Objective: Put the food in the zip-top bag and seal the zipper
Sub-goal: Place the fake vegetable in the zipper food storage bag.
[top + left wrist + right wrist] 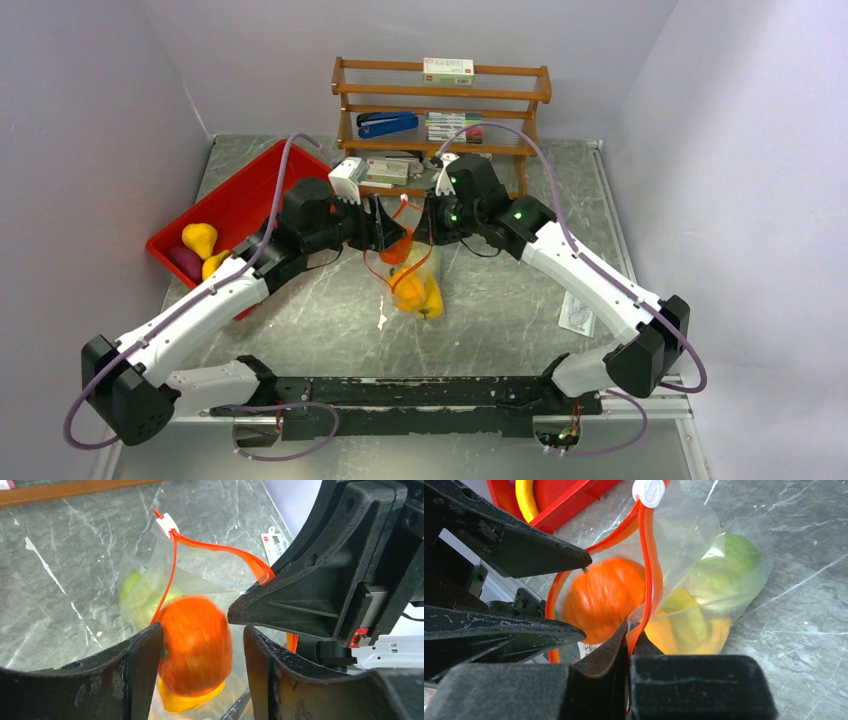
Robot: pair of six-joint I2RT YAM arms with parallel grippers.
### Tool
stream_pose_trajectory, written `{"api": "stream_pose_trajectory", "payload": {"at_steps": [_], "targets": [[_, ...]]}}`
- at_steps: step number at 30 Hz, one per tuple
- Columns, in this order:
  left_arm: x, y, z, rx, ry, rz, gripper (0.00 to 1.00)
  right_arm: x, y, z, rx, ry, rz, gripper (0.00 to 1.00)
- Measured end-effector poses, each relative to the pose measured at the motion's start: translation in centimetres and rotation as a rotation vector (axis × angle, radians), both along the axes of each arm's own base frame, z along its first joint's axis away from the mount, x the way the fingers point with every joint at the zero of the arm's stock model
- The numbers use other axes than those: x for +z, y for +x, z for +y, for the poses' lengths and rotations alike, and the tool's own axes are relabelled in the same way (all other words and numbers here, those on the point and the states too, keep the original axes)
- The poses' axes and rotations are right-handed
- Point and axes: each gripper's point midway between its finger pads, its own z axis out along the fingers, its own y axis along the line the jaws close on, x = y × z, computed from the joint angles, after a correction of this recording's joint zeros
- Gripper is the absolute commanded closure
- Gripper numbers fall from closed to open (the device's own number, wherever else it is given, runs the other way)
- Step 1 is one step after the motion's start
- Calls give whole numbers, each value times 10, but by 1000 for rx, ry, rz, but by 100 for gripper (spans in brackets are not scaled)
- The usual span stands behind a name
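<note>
We are pinching the zipper of the bag in the right jaws, which are pressed together on the strip, holding the mouth up so it gapes toward the left arm. The left jaws are standing spread right at that mouth with the orange pepper between them. A sliver of gap is showing on one side and the pepper is blurring, so we judge it is slipping free, not being gripped. It is sitting inside the strip's loop, above the green fruit and yellow pepper lying deeper in. The strip is running straight away from the right jaws to its white slider. The pear is waiting in the red tray on the counter, off to the left, so the left arm is the nearer one for the next pick.
</note>
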Motion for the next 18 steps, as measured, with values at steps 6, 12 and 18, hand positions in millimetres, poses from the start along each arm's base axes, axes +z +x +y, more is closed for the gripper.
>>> {"api": "stream_pose_trajectory", "payload": {"at_steps": [6, 12, 18], "targets": [[-2, 0, 2, 15, 24, -1, 37, 0, 0, 0, -1, 1, 0, 100], [2, 1, 6, 31, 36, -11, 35, 0, 0, 0, -3, 2, 2, 100], [4, 4, 12, 63, 54, -20, 32, 1, 0, 1, -6, 6, 5, 100]]}}
